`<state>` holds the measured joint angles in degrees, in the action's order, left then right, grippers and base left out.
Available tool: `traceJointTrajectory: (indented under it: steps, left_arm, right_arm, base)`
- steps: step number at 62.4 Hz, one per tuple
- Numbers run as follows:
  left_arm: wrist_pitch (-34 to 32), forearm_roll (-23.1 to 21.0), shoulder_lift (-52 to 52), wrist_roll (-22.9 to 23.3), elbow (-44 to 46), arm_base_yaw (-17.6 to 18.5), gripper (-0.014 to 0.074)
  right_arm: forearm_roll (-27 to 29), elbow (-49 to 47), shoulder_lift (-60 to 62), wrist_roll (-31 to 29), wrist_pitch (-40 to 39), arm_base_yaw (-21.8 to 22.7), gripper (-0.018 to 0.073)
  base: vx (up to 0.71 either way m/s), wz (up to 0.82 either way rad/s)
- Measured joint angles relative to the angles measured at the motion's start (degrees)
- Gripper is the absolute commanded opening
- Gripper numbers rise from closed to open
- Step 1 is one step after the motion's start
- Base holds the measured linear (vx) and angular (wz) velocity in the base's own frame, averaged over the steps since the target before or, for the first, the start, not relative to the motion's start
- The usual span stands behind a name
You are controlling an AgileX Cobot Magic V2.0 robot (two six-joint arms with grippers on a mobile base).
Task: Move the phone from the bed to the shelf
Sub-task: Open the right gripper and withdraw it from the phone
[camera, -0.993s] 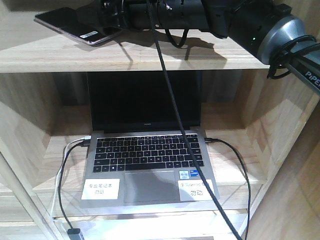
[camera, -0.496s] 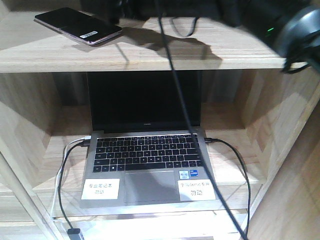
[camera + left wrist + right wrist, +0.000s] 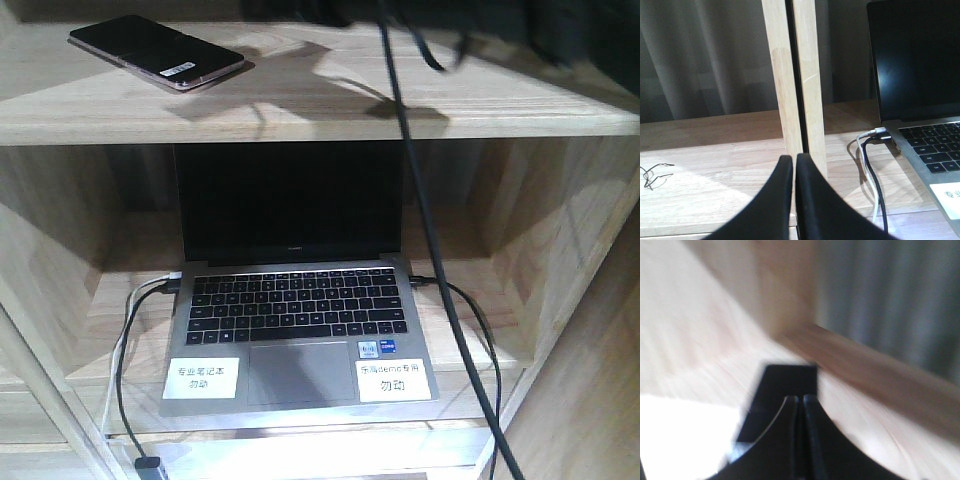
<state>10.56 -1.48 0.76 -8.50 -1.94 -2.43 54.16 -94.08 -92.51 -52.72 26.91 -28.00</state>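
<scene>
As the phone (image 3: 158, 50) lies flat on the top plank of the shelf (image 3: 330, 105), far left above the laptop (image 3: 297, 300), the placing looks done. Both claws, left (image 3: 794, 165) and right (image 3: 800, 405), have fingers pressed together, holding nothing.

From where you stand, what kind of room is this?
Probably a home-style bedroom or study corner: a light wooden shelf holds a phone on its upper board, an open laptop sits plugged in below, and grey curtains hang behind.
</scene>
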Motion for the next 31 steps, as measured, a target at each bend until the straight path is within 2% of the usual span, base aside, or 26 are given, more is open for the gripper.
traceJointTrajectory:
  steps: [13, 31]
  left_arm:
    - [0.00, 0.00, 0.00, 0.00, 0.00, 0.00, 0.0001]
    - [0.00, 0.00, 0.00, 0.00, 0.00, 0.00, 0.0001]
  right_arm:
    - [2.86, 13.73, 11.44, -4.93, -4.27, 0.05, -0.0009]
    - [4.61, 31.51, 29.96, -5.97, -9.96, 0.05, -0.0009]
  base:
    - [0.00, 0.00]
    - [0.00, 0.00]
